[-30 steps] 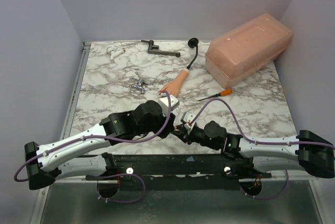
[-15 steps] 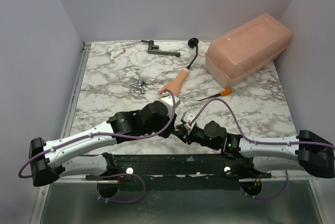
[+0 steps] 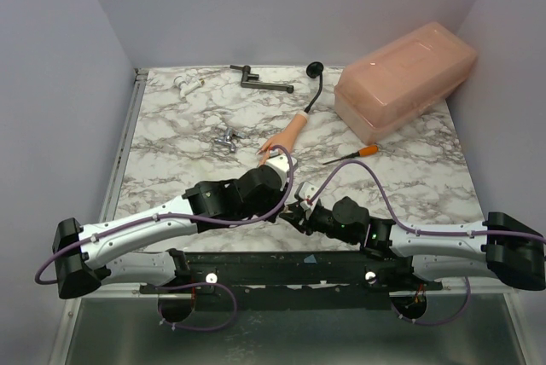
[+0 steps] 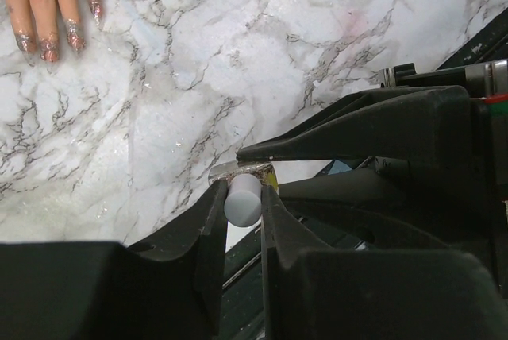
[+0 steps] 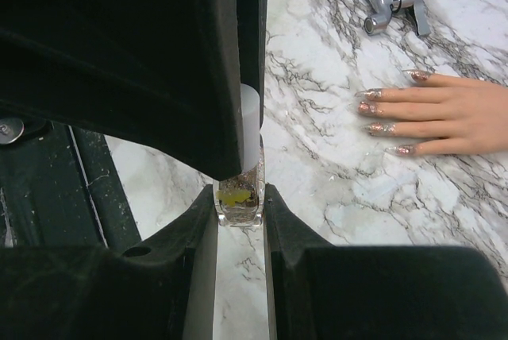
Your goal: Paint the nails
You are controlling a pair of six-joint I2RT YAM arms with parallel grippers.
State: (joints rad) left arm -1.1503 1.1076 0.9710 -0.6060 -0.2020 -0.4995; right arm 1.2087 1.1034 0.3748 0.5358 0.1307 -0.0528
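Note:
The peach mannequin hand (image 3: 288, 132) lies mid-table on its black curved stem (image 3: 312, 92). Its nails show glittery reddish tips in the left wrist view (image 4: 49, 44) and the right wrist view (image 5: 379, 111). My right gripper (image 5: 240, 206) is shut on a small clear polish bottle (image 5: 240, 195) with glitter and a yellow label. My left gripper (image 4: 242, 201) is shut on the bottle's white cap (image 4: 242, 199). In the top view both grippers, left (image 3: 286, 197) and right (image 3: 299, 211), meet near the front edge, just short of the hand.
A large pinkish translucent box (image 3: 405, 75) stands at the back right. An orange-handled tool (image 3: 354, 154) lies in front of it. A silver clamp piece (image 3: 226, 139), a black bracket (image 3: 256, 81) and a small white part (image 3: 189, 84) lie at the back left.
My left gripper has sunk slightly and closed on the bottle cap held at the right gripper. The right arm and the mannequin hand have stayed put.

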